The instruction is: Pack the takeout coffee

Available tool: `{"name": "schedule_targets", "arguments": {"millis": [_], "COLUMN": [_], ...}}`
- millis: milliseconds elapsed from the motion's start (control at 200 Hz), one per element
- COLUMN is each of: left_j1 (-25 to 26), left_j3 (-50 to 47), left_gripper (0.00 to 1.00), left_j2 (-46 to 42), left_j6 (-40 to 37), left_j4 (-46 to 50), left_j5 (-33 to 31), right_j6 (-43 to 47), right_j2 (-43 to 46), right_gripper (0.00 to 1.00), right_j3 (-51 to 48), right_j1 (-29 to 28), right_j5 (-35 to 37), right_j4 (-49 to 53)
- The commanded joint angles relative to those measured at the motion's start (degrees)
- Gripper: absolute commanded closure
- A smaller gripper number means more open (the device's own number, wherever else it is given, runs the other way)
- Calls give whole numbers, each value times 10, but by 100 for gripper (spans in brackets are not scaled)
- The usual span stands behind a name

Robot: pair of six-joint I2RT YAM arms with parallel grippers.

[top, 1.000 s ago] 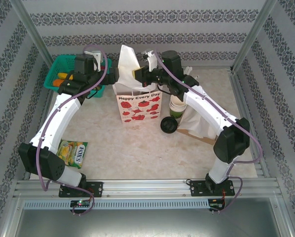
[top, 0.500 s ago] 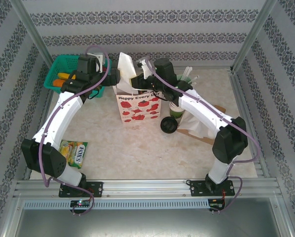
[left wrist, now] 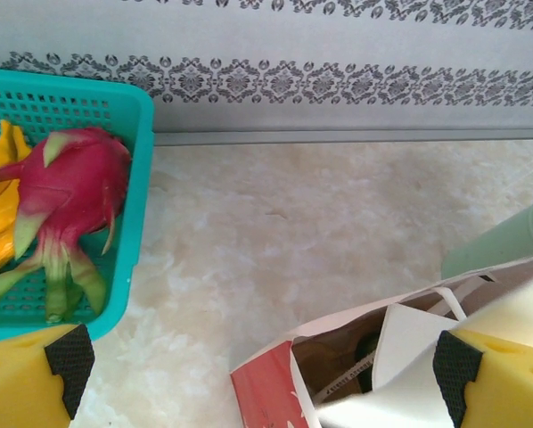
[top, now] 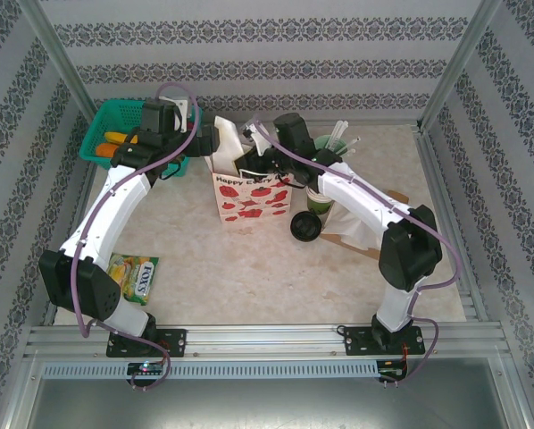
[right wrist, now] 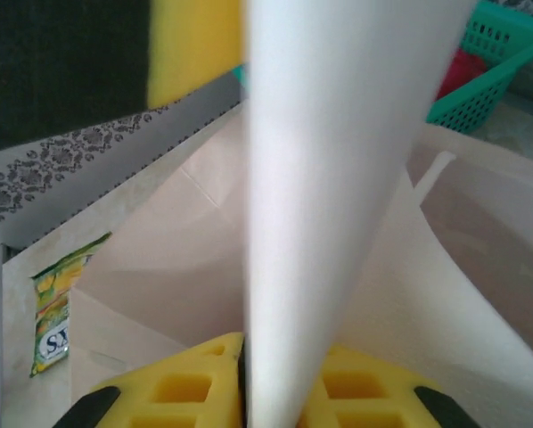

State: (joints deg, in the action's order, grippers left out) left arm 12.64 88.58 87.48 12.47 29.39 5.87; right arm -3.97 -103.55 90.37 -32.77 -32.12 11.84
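A round black lid sits on the table just right of the gift bag (top: 249, 197). The top of the bag (left wrist: 275, 397) is open. My right gripper (top: 254, 159) hangs over that opening. A tall sheet of white paper (right wrist: 338, 134) rises between its yellow fingers and fills the narrow gap of the right gripper (right wrist: 284, 357). My left gripper (top: 206, 138) is wide open at the bag's back left corner. Seen from the wrist, the left gripper (left wrist: 266, 383) straddles that corner, and its right finger lies against the white paper (left wrist: 409, 392).
A teal basket (top: 115, 116) holding a dragon fruit (left wrist: 70, 192) stands at the back left. A stack of lidless cups (top: 319, 192) and a mint cup of utensils (top: 331, 143) crowd the bag's right side. A candy pack (top: 133, 275) lies near the left arm.
My right gripper has moved down, bringing the white paper from high above the bag to its opening. The left gripper has shifted only slightly.
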Motion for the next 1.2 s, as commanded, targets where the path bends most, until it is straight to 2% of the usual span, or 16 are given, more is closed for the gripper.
{"name": "schedule_targets", "arguments": {"millis": [0, 150, 290, 390, 580, 659, 854, 994, 1069, 1149, 1194], "left_j1": [-1, -1, -2, -1, -1, -1, -2, -1, -1, -1, -1], "left_j3": [-18, -23, -29, -44, -92, -103, -102, -89, -85, -86, -87], "left_gripper": [0, 0, 0, 1, 0, 1, 7, 18, 25, 40, 54], "left_j2": [-17, -33, -45, -60, -99, -106, -102, -96, -93, -85, -79], "left_j6": [-5, -12, -25, -41, -102, -147, -273, -321, -331, -327, -321], "left_j4": [-13, -8, -9, -24, -86, -104, -106, -75, -56, -48, -43], "left_j5": [8, -20, -17, -4, 103, 153, 223, 247, 283, 332, 346], "right_j6": [54, 110, 119, 124, 111, 102, 126, 136, 127, 83, 54], "right_j2": [-6, -14, 4, 24, 52, 66, 89, 96, 92, 76, 67], "right_gripper": [71, 63, 55, 46, 31, 26, 25, 25, 25, 27, 31], "right_j3": [27, 63, 61, 59, 60, 60, 54, 42, 42, 64, 73], "right_j1": [19, 22, 22, 24, 23, 21, 18, 20, 22, 33, 42], "right_j5": [-53, -104, -53, -45, 24, 33, 68, 125, 177, 194, 182], "right_j4": [31, 84, 78, 71, 55, 42, 45, 51, 61, 100, 118]}}
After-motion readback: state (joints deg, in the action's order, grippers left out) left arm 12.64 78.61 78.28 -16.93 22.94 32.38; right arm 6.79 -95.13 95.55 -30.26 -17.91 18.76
